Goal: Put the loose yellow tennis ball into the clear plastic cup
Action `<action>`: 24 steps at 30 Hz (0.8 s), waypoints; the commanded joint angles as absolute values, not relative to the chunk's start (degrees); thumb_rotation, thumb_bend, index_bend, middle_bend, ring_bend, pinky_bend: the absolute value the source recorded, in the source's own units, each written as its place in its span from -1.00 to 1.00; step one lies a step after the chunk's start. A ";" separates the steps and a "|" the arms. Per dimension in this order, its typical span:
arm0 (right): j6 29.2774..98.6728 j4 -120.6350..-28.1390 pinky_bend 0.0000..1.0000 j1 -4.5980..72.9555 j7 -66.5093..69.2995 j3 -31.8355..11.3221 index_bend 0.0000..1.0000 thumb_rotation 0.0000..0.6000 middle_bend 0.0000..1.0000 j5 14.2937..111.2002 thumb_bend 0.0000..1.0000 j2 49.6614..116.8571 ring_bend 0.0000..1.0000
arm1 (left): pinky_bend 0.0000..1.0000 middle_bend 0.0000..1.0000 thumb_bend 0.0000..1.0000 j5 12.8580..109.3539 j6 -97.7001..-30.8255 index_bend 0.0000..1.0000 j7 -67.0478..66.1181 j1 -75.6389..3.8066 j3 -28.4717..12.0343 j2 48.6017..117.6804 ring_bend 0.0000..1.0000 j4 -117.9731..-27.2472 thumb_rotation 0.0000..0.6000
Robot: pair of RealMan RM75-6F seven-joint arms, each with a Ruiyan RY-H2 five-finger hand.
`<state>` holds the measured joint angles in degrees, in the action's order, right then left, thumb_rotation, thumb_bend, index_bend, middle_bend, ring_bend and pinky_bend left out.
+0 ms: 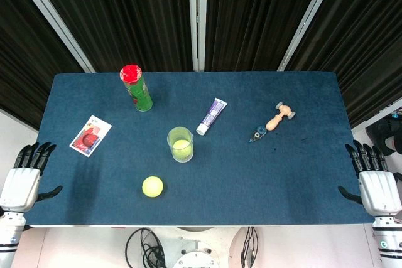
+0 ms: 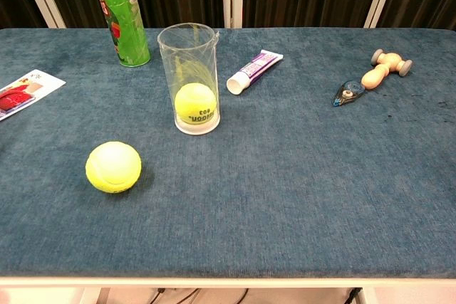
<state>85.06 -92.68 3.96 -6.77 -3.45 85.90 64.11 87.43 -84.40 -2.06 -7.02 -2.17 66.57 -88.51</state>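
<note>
A loose yellow tennis ball (image 1: 152, 186) (image 2: 113, 166) lies on the blue table near its front edge, left of centre. Just behind it and slightly right stands the clear plastic cup (image 1: 180, 144) (image 2: 189, 79), upright, with another yellow tennis ball inside at its bottom. My left hand (image 1: 23, 179) hangs off the table's left front corner, fingers apart and holding nothing. My right hand (image 1: 375, 182) is beside the right front corner, also spread and holding nothing. Neither hand shows in the chest view.
A green canister with a red lid (image 1: 136, 88) (image 2: 120, 11) stands at the back left. A printed card (image 1: 91, 135) lies at the left. A purple-and-white tube (image 1: 211, 116) (image 2: 254, 71), a small blue tape dispenser (image 1: 257, 134) and a wooden roller tool (image 1: 280, 116) lie right of the cup.
</note>
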 commanded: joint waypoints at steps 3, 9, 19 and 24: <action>85.13 -92.55 -1.00 4.00 -6.59 -3.58 -1.00 1.00 -1.00 85.83 -0.91 64.19 -1.00 | -0.87 -0.88 -0.88 87.42 -84.44 -0.80 -1.95 -7.05 -2.18 66.49 -1.00 -88.61 1.00; 85.90 -92.79 -1.00 3.80 -6.06 -3.78 -1.00 1.00 -1.00 86.13 -0.91 63.73 -1.00 | -0.86 -0.88 -0.88 88.44 -84.96 -0.80 -2.52 -7.00 -1.81 66.51 -1.00 -89.40 1.00; 87.21 -93.11 -1.00 3.35 -4.34 -5.03 -1.00 1.00 -1.00 85.04 -0.91 62.17 -1.00 | -0.83 -0.88 -0.88 96.48 -81.06 -0.80 -1.31 -10.81 1.13 66.98 -1.00 -92.44 1.00; 87.57 -93.44 -1.00 3.24 -4.17 -5.05 -1.00 1.00 -1.00 85.42 -0.91 61.75 -1.00 | -0.82 -0.88 -0.88 99.21 -74.97 -0.79 -3.34 -15.13 1.85 69.71 -1.00 -93.01 1.00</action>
